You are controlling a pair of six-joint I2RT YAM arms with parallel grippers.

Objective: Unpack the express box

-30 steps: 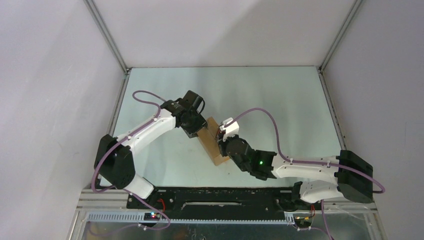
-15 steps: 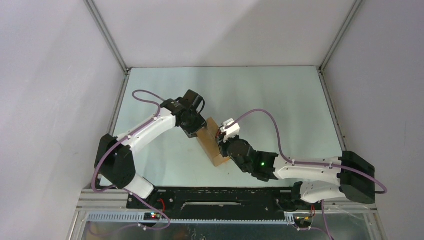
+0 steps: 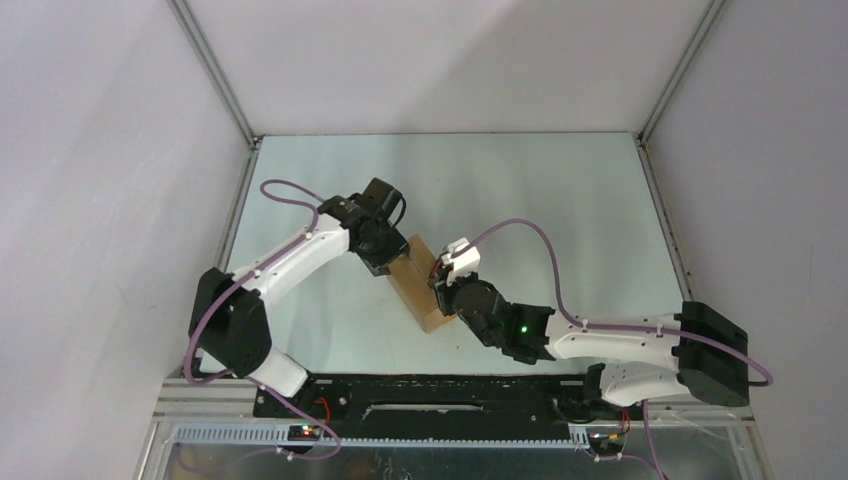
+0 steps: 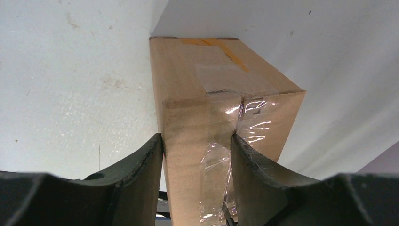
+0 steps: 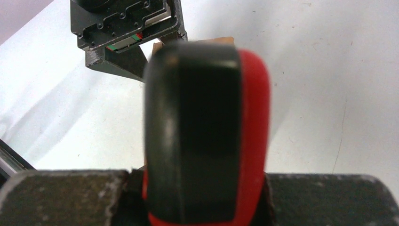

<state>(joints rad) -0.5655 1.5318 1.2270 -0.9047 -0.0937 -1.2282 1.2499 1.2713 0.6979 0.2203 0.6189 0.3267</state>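
top view, centre of frame: the express box lies on the pale table, slanting from upper left to lower right, with my two arms meeting over it. my left gripper clamps the box's upper-left end. my right gripper sits against its right side.

left wrist view: my fingers hold the box by its outer left side and the seam in the middle of its top, one in the lower left of the frame and one in the lower right, so this hand holds the carton steady. clear tape wraps the near end and orange tape crosses the far top edge. the flaps lie flat and shut.

right wrist view: my fingers are closed narrowly on the red-and-black utility knife, whose handle fills the middle of the frame. its blade tip is hidden, so i cannot tell whether it touches the tape.

progress, as i judge it: tool in hand and box braced. the clear tape is split along part of the seam, no flap is raised, and nothing is out. slitting the rest of the tape, opening the flaps and emptying the box remain.
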